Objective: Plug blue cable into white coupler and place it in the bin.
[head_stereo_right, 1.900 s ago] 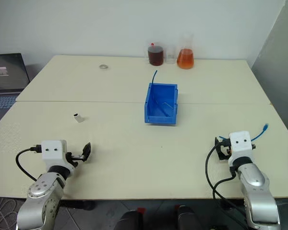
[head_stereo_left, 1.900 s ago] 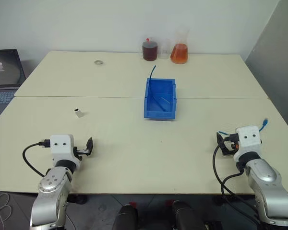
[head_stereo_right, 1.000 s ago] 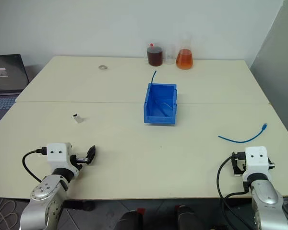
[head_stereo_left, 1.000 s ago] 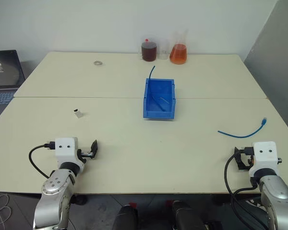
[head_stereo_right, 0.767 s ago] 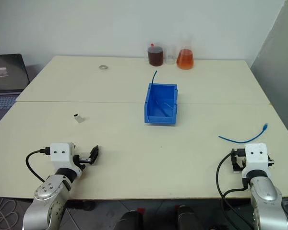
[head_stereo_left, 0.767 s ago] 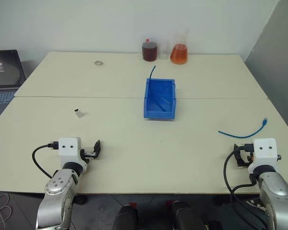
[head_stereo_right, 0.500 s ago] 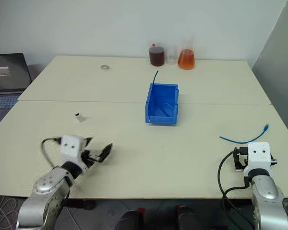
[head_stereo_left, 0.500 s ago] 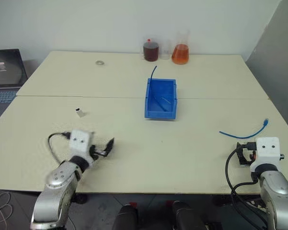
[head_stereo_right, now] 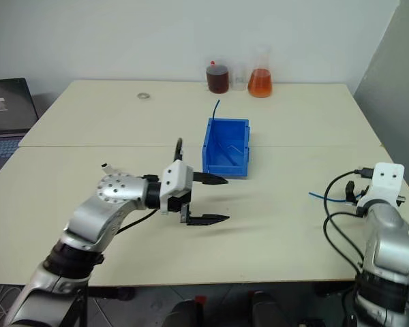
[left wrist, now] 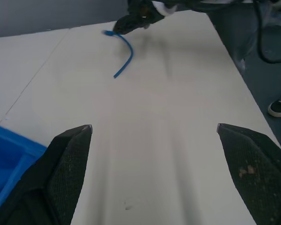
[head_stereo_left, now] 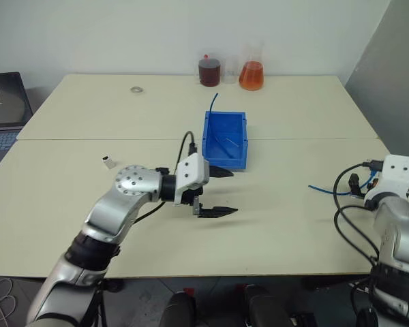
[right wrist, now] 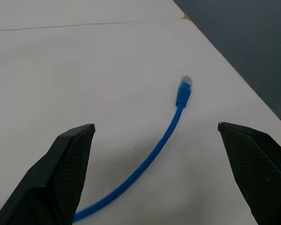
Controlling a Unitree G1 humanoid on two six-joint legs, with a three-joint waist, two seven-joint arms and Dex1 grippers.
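The bin [head_stereo_left: 240,162] stands open-topped at the table's middle. The white coupler [head_stereo_left: 108,162] lies alone on the table to the left. The blue cable [right wrist: 168,136] lies curved near the right edge, its plug [right wrist: 183,89] pointing away. My right gripper [right wrist: 154,127] is open just above it, the cable lying on the table between the two fingers, untouched. My left gripper [head_stereo_left: 226,191] is open and empty, held above the table just in front of the bin and pointing right, far from the coupler.
A short dark blue wire [head_stereo_left: 213,102] sticks up from the bin's back. Two flasks of dark [head_stereo_left: 210,70] and orange [head_stereo_left: 252,73] liquid stand at the far edge, a metal ring [head_stereo_left: 135,89] at the far left. A laptop [head_stereo_left: 3,102] sits beyond the left edge.
My left arm swung from the near left corner rightwards and upwards, turning to point right in front of the bin. My right arm moved forward and outward to the cable. Both stayed open.
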